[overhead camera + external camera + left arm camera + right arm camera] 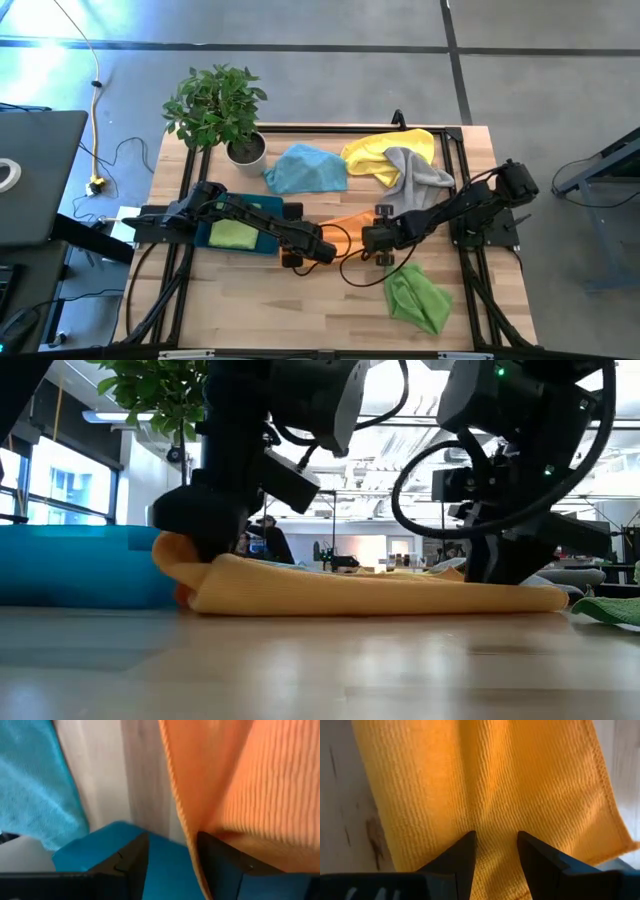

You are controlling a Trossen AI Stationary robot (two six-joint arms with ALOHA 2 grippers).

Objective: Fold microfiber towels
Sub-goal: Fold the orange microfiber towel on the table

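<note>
Orange towel (352,222) at centre of the high view, mostly hidden under both grippers; only a sliver shows between them. Low view shows it as a flat folded strip (370,592), long axis left-right across the frame, thicker rolled fold at its left end, thin edge at the right.

Left gripper (318,249) sits at the strip's left end, right gripper (374,240) at its right end. Left wrist view: left gripper (172,862) has fingers (131,865) apart, orange hem running down between them, not pinched. Right wrist view: right gripper (496,855) also has fingers apart, directly over the flat orange towel (485,785), nothing clamped. Whether the tips touch the fabric is not clear.

Other towels in the high view:
- light blue towel (305,168), upper centre, crumpled
- yellow towel (385,150), upper right, grey towel (415,178) overlapping its right side
- lime green towel (416,297), lower right, crumpled
- second lime green towel (232,234), folded, in the teal tray (205,236) at left centre, partly covered by the left arm

Potted plant (218,108) at the table's upper left corner. Wooden table (300,310) bare in the lower centre.

No readable labels or writing. Low view: tray is a blue block at the left edge, arms block most of the background, which is blurred.
</note>
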